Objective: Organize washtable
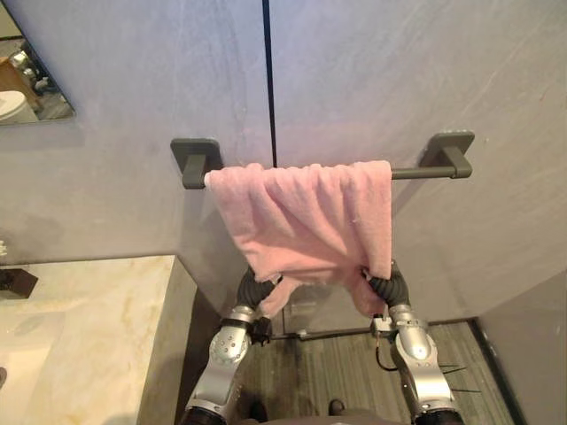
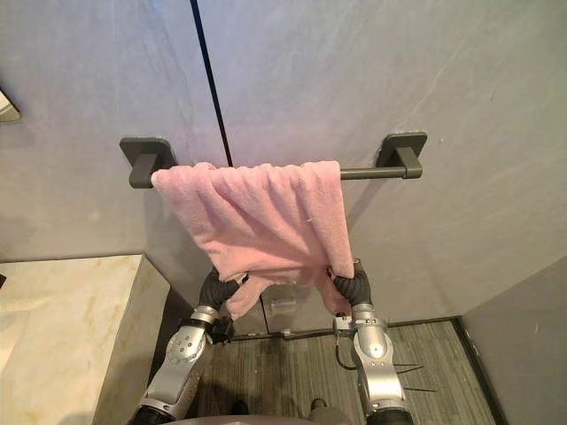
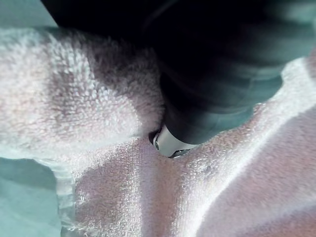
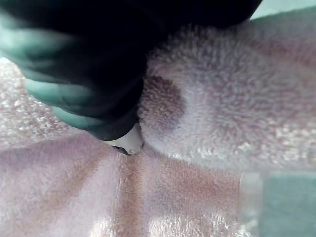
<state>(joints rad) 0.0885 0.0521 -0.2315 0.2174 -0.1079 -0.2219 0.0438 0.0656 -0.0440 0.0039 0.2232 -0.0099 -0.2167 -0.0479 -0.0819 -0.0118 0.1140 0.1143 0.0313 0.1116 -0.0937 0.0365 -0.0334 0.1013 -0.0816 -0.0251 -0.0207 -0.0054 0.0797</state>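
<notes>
Draping over the towel bar (image 1: 416,173) above both hands, pink towel (image 1: 306,217) runs lengthwise along it; left hand (image 1: 254,289) and right hand (image 1: 389,289) equally near, both pinching it near its lower corners.

A dark grey towel rail (image 1: 416,173) was fixed to the grey wall (image 1: 372,71) by a left bracket (image 1: 195,158) and a right bracket (image 1: 452,149). A pink towel (image 1: 306,217) hung draped over the rail, bunched and uneven. It covered the bar from the left bracket to well past the middle, with a short bare stretch beside the right bracket. Below the rail and to its left stood a pale marbled worktop (image 1: 89,328), with a small dark object (image 1: 16,282) at its far left edge, too cut off to identify. Straight below the rail lay a floor (image 1: 337,372) of grey planks.
</notes>
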